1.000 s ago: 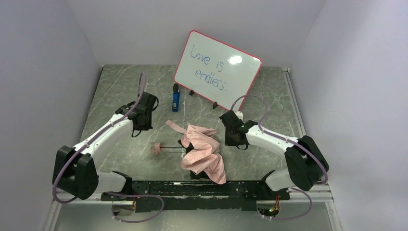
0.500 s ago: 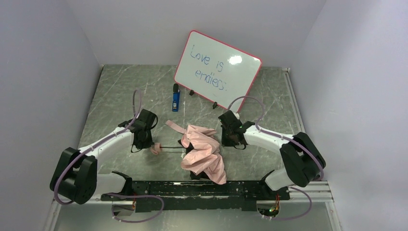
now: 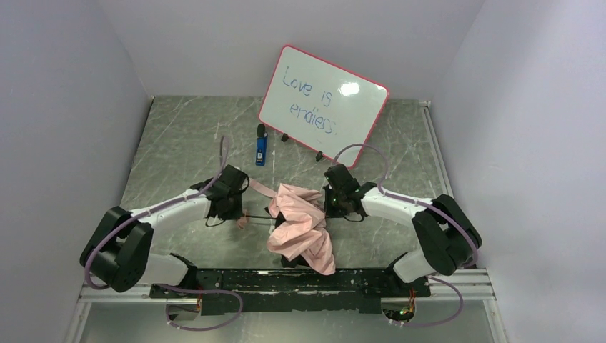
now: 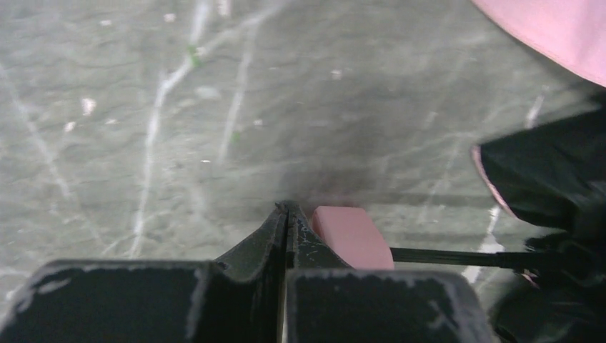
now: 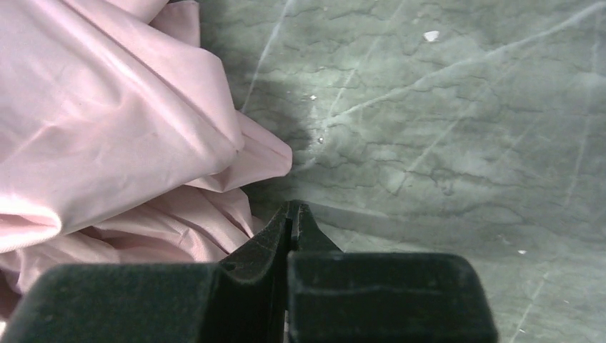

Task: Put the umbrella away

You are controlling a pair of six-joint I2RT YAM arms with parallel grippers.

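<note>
Both grippers are clenched tight and hold nothing. The left gripper (image 4: 286, 208) has its jaws pressed together so that no gap shows between them, and it sits low over the table (image 3: 179, 136) at the umbrella's handle end. The pink handle (image 4: 351, 236) lies just beside its right finger, outside the jaws; whether the two touch cannot be told. From the handle a thin black shaft (image 4: 443, 256) runs away from that gripper into the dark ribs under the canopy. The right gripper (image 5: 293, 208) is likewise pinched to a seam, empty, with its tips just beside the canopy's edge on the umbrella's opposite side, the folds of pink fabric filling the left of its wrist view. The umbrella (image 3: 300, 225) itself lies on the table between the two grippers, its canopy crumpled and half collapsed in a loose heap, the handle pointing toward the left arm and the lower folds reaching toward the arms' bases. Beyond the umbrella, toward the back wall, a small blue object (image 3: 261, 146) lies flat, and behind that a red-framed whiteboard (image 3: 325, 103) stands tilted, with blue handwriting on it.
</note>
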